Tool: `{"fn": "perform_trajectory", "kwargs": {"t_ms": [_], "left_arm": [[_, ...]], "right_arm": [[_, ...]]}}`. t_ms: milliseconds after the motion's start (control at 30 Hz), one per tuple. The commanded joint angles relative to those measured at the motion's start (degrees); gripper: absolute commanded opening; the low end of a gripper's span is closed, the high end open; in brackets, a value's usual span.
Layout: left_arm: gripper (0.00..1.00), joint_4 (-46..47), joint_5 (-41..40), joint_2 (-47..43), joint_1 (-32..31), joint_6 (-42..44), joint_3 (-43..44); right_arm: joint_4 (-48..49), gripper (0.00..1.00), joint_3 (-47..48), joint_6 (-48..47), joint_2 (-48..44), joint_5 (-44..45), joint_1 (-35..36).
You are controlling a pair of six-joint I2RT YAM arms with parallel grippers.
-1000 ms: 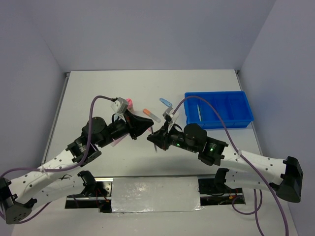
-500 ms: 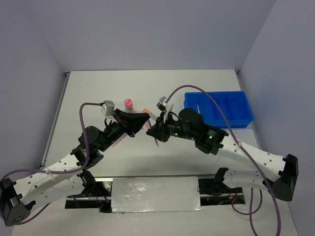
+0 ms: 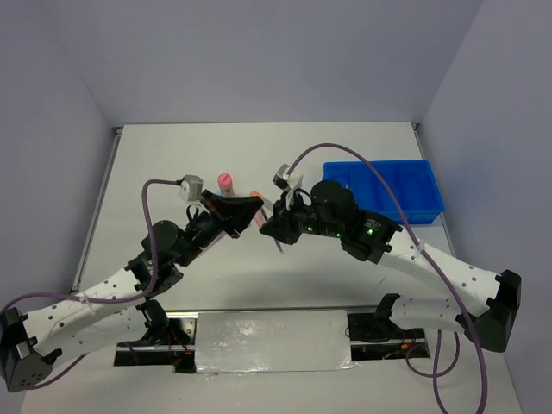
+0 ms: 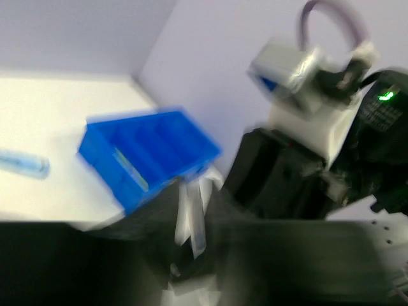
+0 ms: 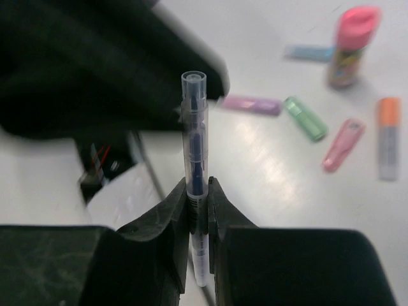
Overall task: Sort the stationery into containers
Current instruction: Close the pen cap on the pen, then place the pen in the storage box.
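Observation:
My right gripper is shut on a clear pen with a blue core, held upright above the table. Seen from above, this gripper faces my left gripper tip to tip at mid table. In the blurred left wrist view, the left gripper is opening by a pale thin piece that I cannot name. On the table lie a lilac stick, a green stick, a pink stick, an orange stick and a blue stick. The pink-capped bottle stands by them. The blue tray sits at the right.
The left arm's black wrist fills the upper left of the right wrist view, close to the pen. A thin pale item lies in one of the tray's left compartments. The table's right edge runs just past the tray.
Both grippers have risen and shifted slightly toward the far side, staying tip to tip. The right wrist now covers the blue stick in the top view.

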Motion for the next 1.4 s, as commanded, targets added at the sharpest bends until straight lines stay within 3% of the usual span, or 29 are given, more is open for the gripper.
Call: {"fn": "perform_trajectory", "kwargs": {"t_ms": [0, 33, 100, 133, 167, 233, 333, 433, 533, 600, 667, 1000, 1100, 1233, 1367], "left_arm": [[0.45, -29.5, -3.5, 0.0, -3.7, 0.5, 6.6], [0.62, -40.2, -9.6, -0.5, -3.7, -0.9, 9.9], [0.99, -51.0, -21.7, -0.7, -3.7, -3.8, 21.9], [0.99, -61.6, -32.9, -0.1, -3.6, -8.1, 25.8], [0.99, -67.2, -37.7, 0.5, -3.6, -10.4, 34.3], [0.99, -75.0, -45.3, 1.5, -3.5, -11.8, 41.7], [0.99, -78.7, -44.6, 1.4, -3.5, -6.0, 47.6], [0.99, -78.6, -41.5, 0.0, -3.6, -1.4, 44.9], [0.99, -80.1, -40.2, -2.1, -3.5, -0.7, 35.6], [0.99, -80.3, -37.9, -3.6, -3.6, 1.3, 30.5], [0.99, -80.9, -37.5, -4.7, -3.6, 1.6, 27.9], [0.99, -80.4, -39.2, -10.0, -3.7, 1.8, 25.1], [0.99, -81.4, -41.1, -10.0, -3.6, 0.4, 26.0], [0.99, -86.5, -45.0, -7.4, -3.6, -2.4, 27.8], [0.99, -87.0, -44.6, -4.4, -3.6, -2.7, 27.5]], "right_arm": [[16.1, 0.00, 3.5, 0.0, -0.7, 10.7, -5.2], [15.9, 0.00, 1.3, 1.2, -1.4, 11.4, -6.2], [15.7, 0.00, -4.6, 2.7, -2.3, 12.7, -10.5], [13.9, 0.00, -6.2, 3.6, -2.9, 12.8, -11.9], [12.7, 0.00, -7.1, 3.6, -3.2, 15.0, -13.6], [10.7, 0.00, -8.1, 3.6, -2.8, 18.5, -19.0], [2.8, 0.00, -4.2, 2.1, 2.3, 19.5, -28.2], [-1.0, 0.00, 1.1, -0.6, 9.4, 20.3, -32.9], [-1.4, 0.01, 4.1, -2.1, 15.4, 21.0, -38.2], [0.8, 0.10, 4.7, -3.5, 18.9, 18.8, -39.9], [0.2, 0.11, 6.8, -4.7, 21.4, 17.2, -40.9], [-3.1, 0.18, 8.2, -2.9, 30.5, 18.9, -41.6], [-4.1, 0.24, 7.2, -2.0, 32.0, 20.0, -41.8], [-4.7, 0.56, 6.8, -1.7, 31.6, 18.1, -41.9], [-7.2, 0.66, 8.6, -2.1, 28.9, 17.5, -41.8]]}}
